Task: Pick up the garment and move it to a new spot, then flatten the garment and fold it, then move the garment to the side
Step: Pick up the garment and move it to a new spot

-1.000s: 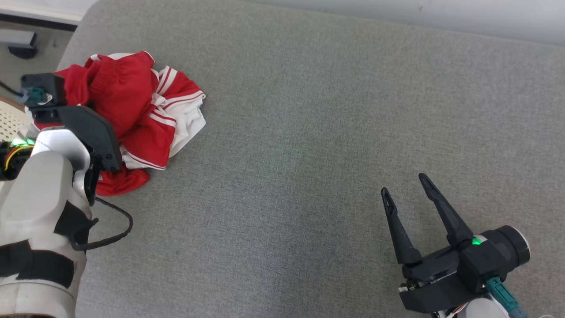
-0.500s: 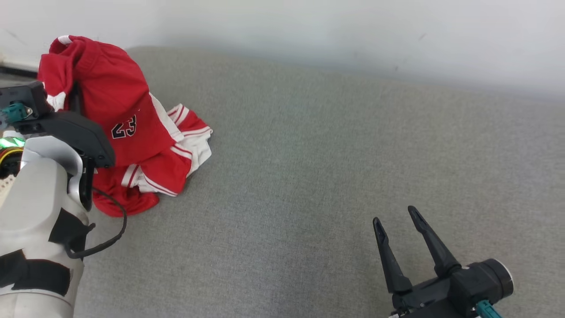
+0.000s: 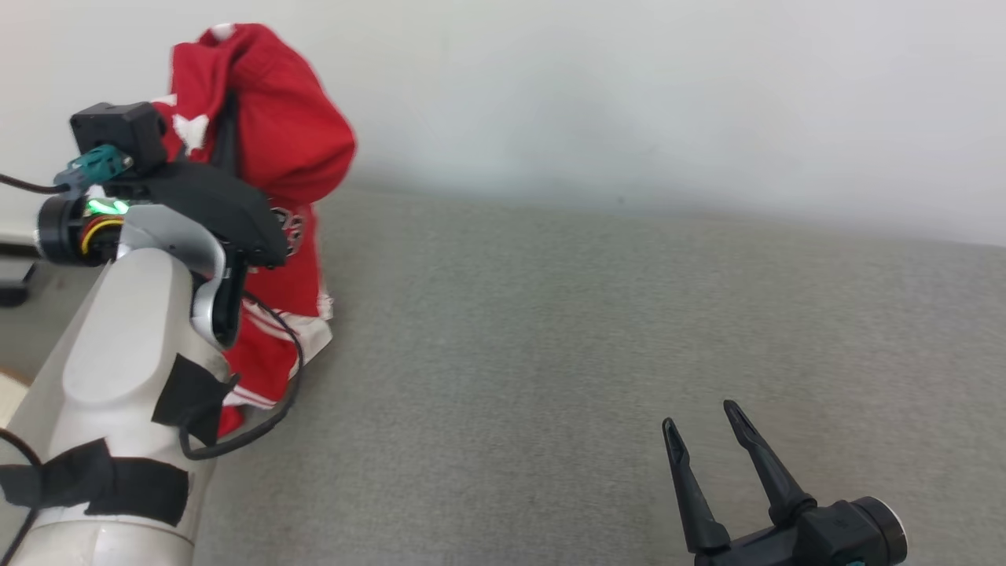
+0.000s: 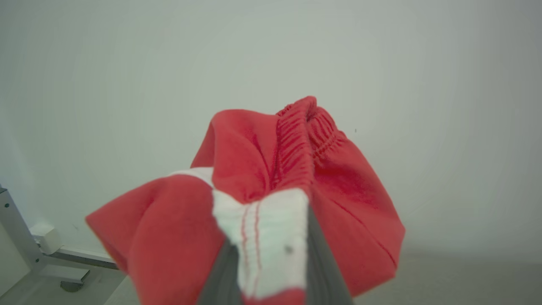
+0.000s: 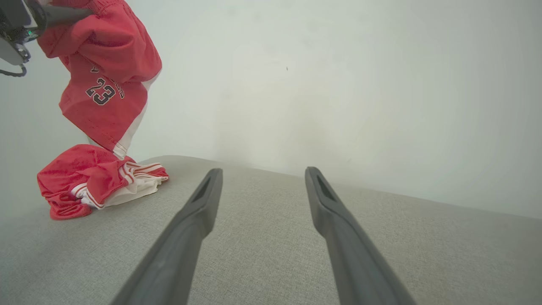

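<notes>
Left gripper (image 4: 269, 228): clenched on the garment (image 3: 275, 118); in the left wrist view a white-trimmed fold and the red ribbed waistband sit pinched between its two fingers.
Garment position: upper left of the head view, raised in front of the pale wall (image 3: 629, 94), with the cloth draped over and below the gripper.
Long axis: close to vertical. In the right wrist view the red cloth with the number 23 hangs from the grip at the upper left, and its lower end hangs in the air above a separate garment bunched on the table (image 3: 550, 354) at the left of that frame.
Lift state, as judged: clear of the table, since the folds on the table belong to another garment.
Right gripper (image 3: 699, 415): released and holding nothing, fingers spread and pointing up the frame at the lower right of the head view.
Nearer arm: the left, which already has the cloth; the right is well apart from it.
Direction of free space: bare grey table runs from the garment toward the centre and right of the head view, between the two grippers.
Next move, as judged: carry the garment toward frame centre.
</notes>
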